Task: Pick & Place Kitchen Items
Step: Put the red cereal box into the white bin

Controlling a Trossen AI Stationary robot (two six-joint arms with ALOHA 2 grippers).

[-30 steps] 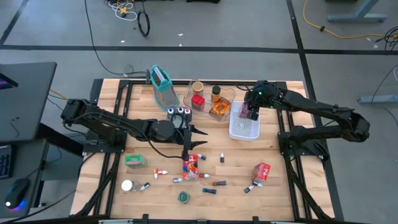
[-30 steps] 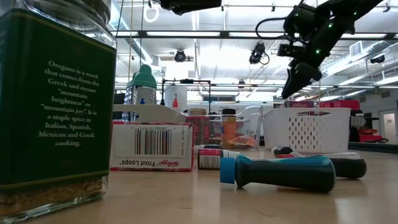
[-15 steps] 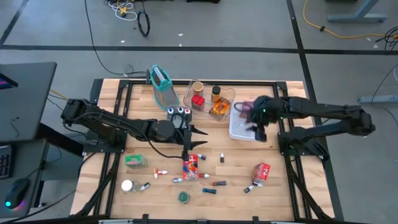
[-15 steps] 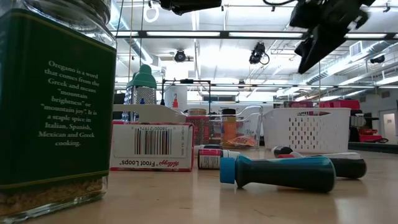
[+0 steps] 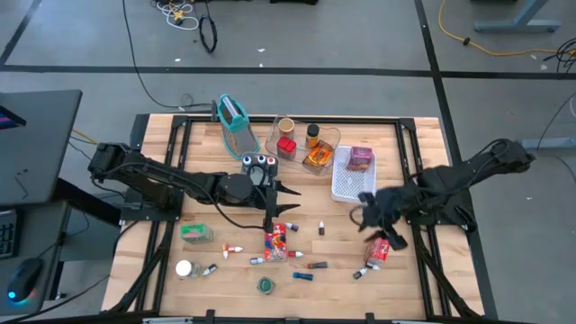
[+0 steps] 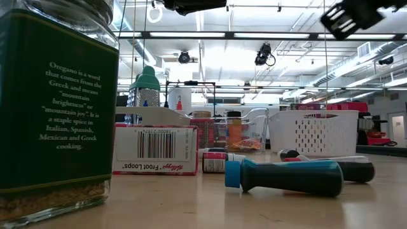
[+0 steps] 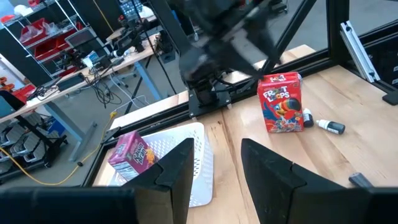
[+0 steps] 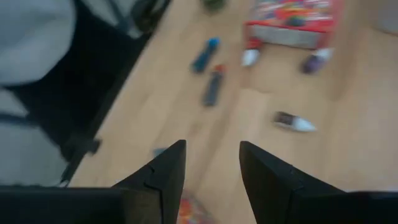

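From above, the right gripper is hanging over the near right part of the table, just beside the red cereal box standing there, with a small vial at the box's near end. The pink packet is sitting in the white basket, so the judgement is that this red box is the next pick. The left gripper is waiting at mid-table, above the Froot Loops box.

At table height, only a dark piece of the right arm is showing at the top right corner, well above everything. The white basket is standing behind the teal-handled tool, and the oregano jar is filling the left edge.

The left wrist camera is showing its own fingers parted with nothing between them, looking across at the basket with the pink packet inside and the red box standing further off.

The right wrist camera is showing its fingers spread apart and empty, with the scattered vials on bare wood ahead. To do this well, the gripper wants to line its fingers across the box's narrow sides, come straight down, and avoid pinching the vial alongside.
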